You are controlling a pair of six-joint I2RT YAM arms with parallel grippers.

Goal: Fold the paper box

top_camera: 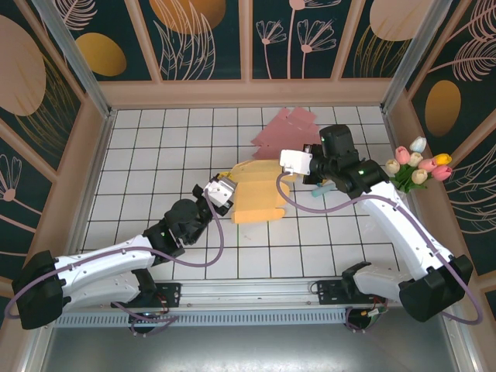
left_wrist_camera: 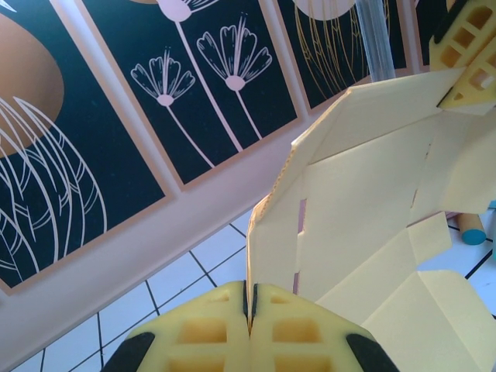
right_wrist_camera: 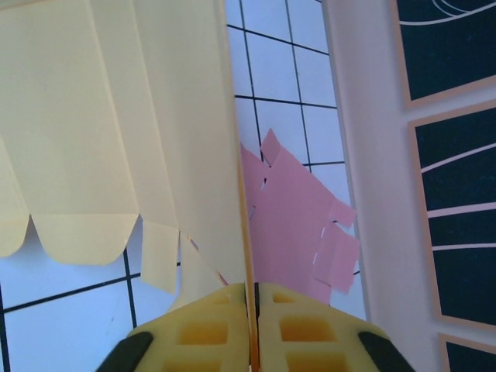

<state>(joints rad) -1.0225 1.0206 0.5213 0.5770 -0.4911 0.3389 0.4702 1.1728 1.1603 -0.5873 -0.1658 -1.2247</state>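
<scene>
The paper box (top_camera: 258, 191) is a pale yellow die-cut sheet, partly folded, held up over the middle of the tiled table between both arms. My left gripper (top_camera: 219, 191) is shut on its left edge; in the left wrist view the sheet's thin edge (left_wrist_camera: 263, 256) runs down between the closed fingers (left_wrist_camera: 209, 337). My right gripper (top_camera: 297, 163) is shut on the box's right edge (right_wrist_camera: 246, 232), which disappears between its fingertips (right_wrist_camera: 310, 329). The right gripper's yellow fingers (left_wrist_camera: 465, 46) also show at the box's far corner in the left wrist view.
A flat pink die-cut sheet (top_camera: 287, 128) lies on the tiles behind the box, near the back wall (right_wrist_camera: 294, 225). Artificial tulips (top_camera: 418, 164) sit at the right wall. A blue-tipped stick (top_camera: 322, 188) lies under the right arm. Walls enclose the table.
</scene>
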